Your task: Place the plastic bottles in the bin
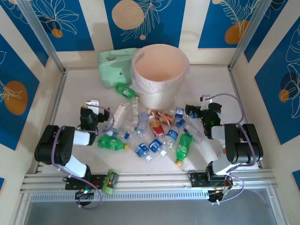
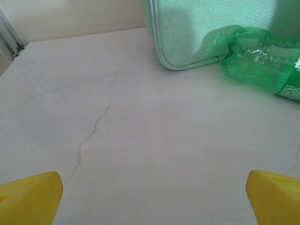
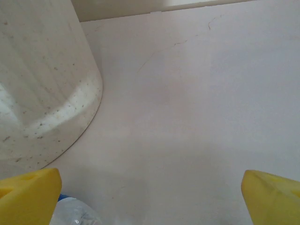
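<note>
We see both grippers spread wide and empty. The left gripper [image 2: 152, 199] hangs over bare table [image 2: 140, 117]; the right gripper [image 3: 150, 197] hangs right of the bin's foot. The bottles [image 1: 154, 136] lie scattered between the two arms, just near of the bin [image 1: 159, 70], with none visible inside it. The left arm is nearer the green bottle [image 2: 262, 65], which lies far and right of its fingers, touching the pouch [image 2: 206, 28]. It is crumpled and translucent, and its long axis runs left to right. A clear bottle [image 3: 75, 215] peeks out beside the right gripper's left finger.
</note>
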